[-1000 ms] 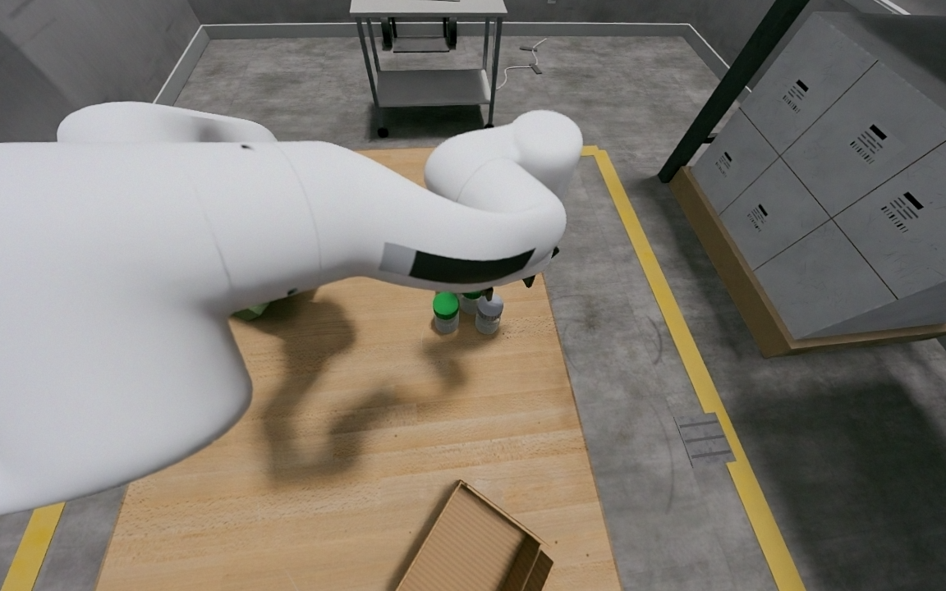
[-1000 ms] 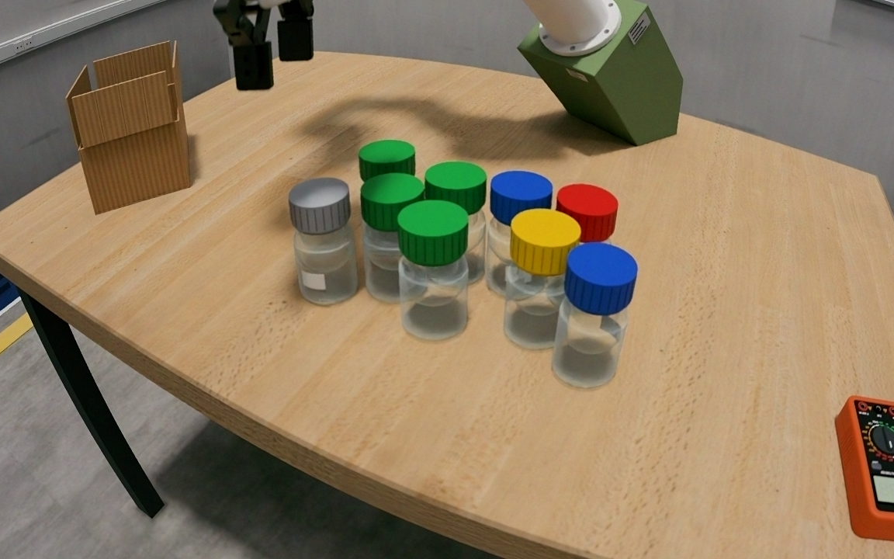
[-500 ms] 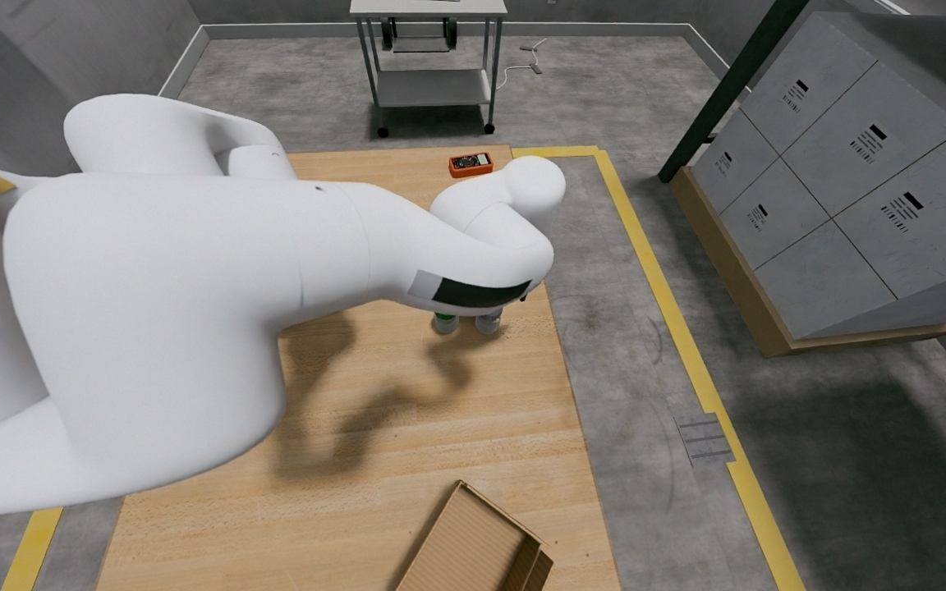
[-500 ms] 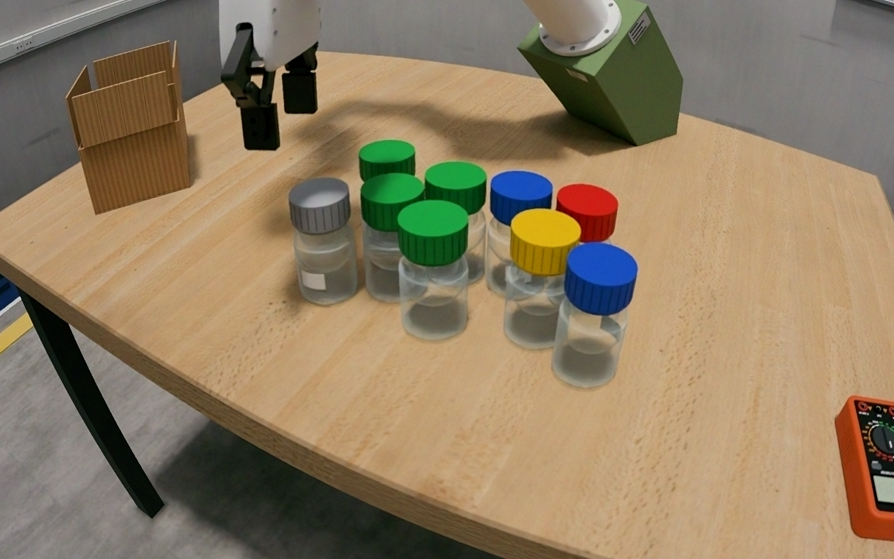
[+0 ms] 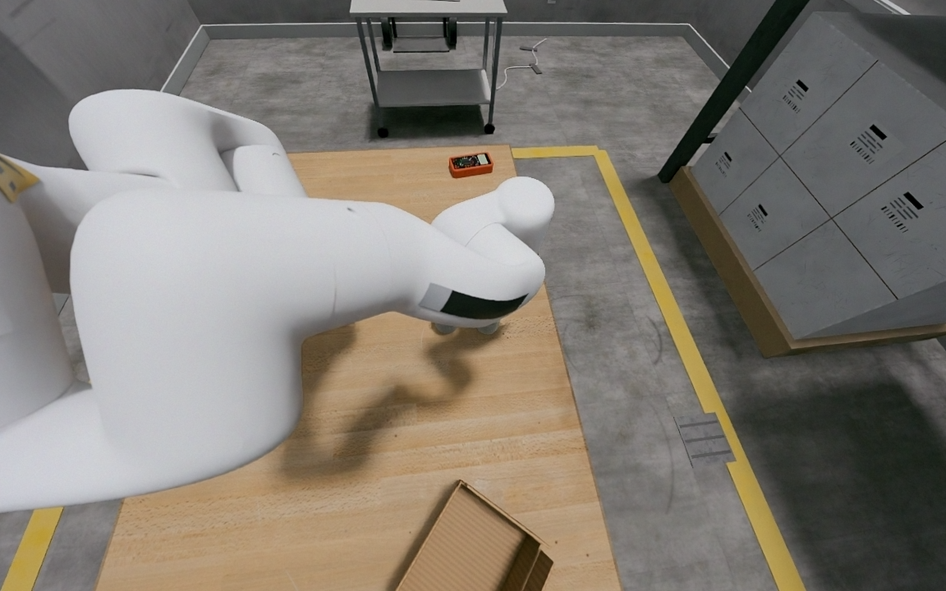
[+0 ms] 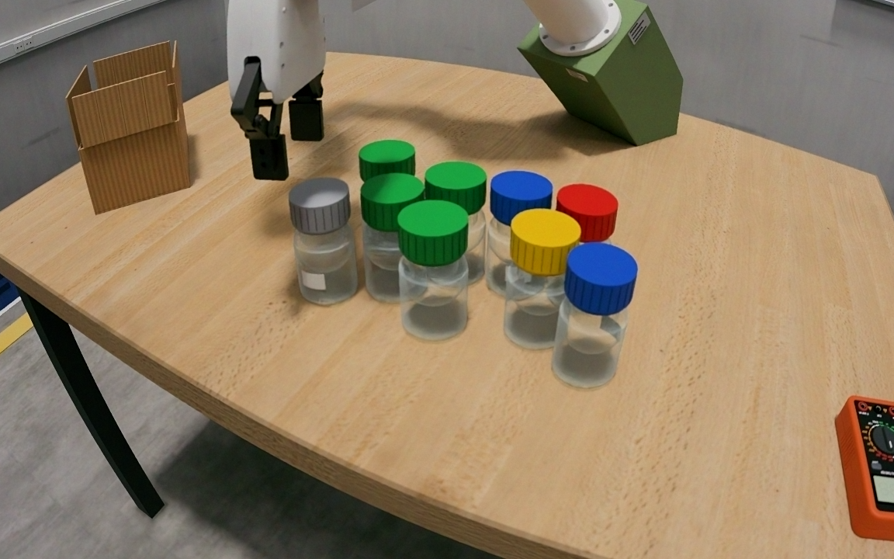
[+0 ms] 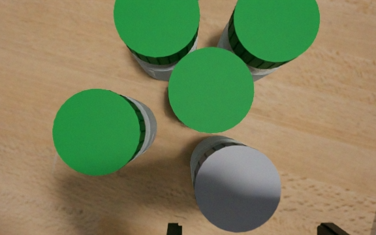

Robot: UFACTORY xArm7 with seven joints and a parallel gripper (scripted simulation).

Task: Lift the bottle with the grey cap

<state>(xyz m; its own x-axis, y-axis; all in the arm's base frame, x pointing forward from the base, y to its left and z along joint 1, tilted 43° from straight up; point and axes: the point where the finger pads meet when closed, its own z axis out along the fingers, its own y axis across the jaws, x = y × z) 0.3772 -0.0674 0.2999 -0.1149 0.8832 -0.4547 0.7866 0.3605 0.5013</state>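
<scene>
Wooden table (image 6: 714, 292) carried nine capped bottles. Hand (image 6: 288, 147) hovered open and empty near the grey-capped bottle (image 6: 322, 239); descending, a finger might topple the adjacent green-capped bottle (image 6: 386, 233)

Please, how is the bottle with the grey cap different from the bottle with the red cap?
The grey-capped bottle stands at the cluster's outer end, nearest the open gripper; the red-capped bottle stands toward the other end, mostly hidden behind the yellow-capped bottle. The grey-capped bottle shows a small white label; none is visible on the red-capped one. Both stand upright on the wooden table.
</scene>
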